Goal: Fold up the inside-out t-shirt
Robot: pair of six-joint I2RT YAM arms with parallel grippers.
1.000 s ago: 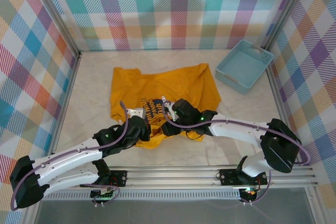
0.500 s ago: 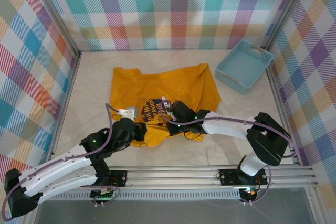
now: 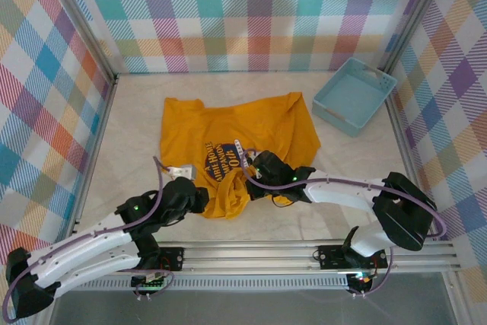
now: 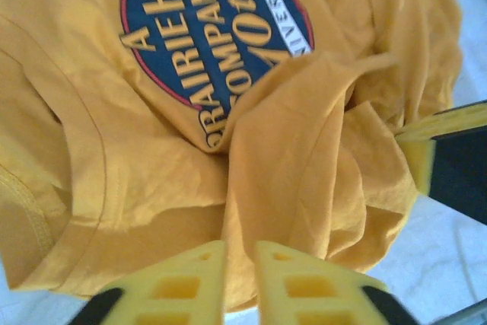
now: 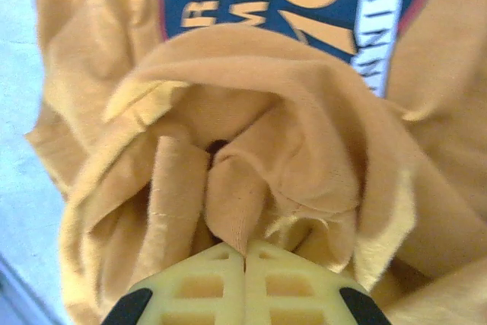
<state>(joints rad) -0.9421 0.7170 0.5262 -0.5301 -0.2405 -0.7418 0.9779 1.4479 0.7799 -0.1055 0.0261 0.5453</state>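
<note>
The inside-out t-shirt (image 3: 251, 123) is mustard-orange and lies crumpled mid-table, with its dark arched lettering (image 3: 223, 159) facing up. My right gripper (image 3: 249, 179) sits at the shirt's near edge. In the right wrist view it (image 5: 245, 247) is shut on a raised fold of the shirt (image 5: 304, 112). My left gripper (image 3: 202, 191) is at the near left hem. Its fingertips (image 4: 240, 247) stand a narrow gap apart, and a ridge of the shirt (image 4: 152, 157) runs into that gap. The right gripper's yellow finger (image 4: 417, 154) shows at the right edge of the left wrist view.
A light blue basket (image 3: 354, 95) stands at the back right corner. Plaid walls close in the left, back and right sides. Bare pale tabletop (image 3: 129, 135) lies left of the shirt and along the near edge by the rail.
My right gripper has shut on a fold at the shirt's near edge. My left arm drew back toward the near left and its jaws have parted slightly. More of the lettering shows.
</note>
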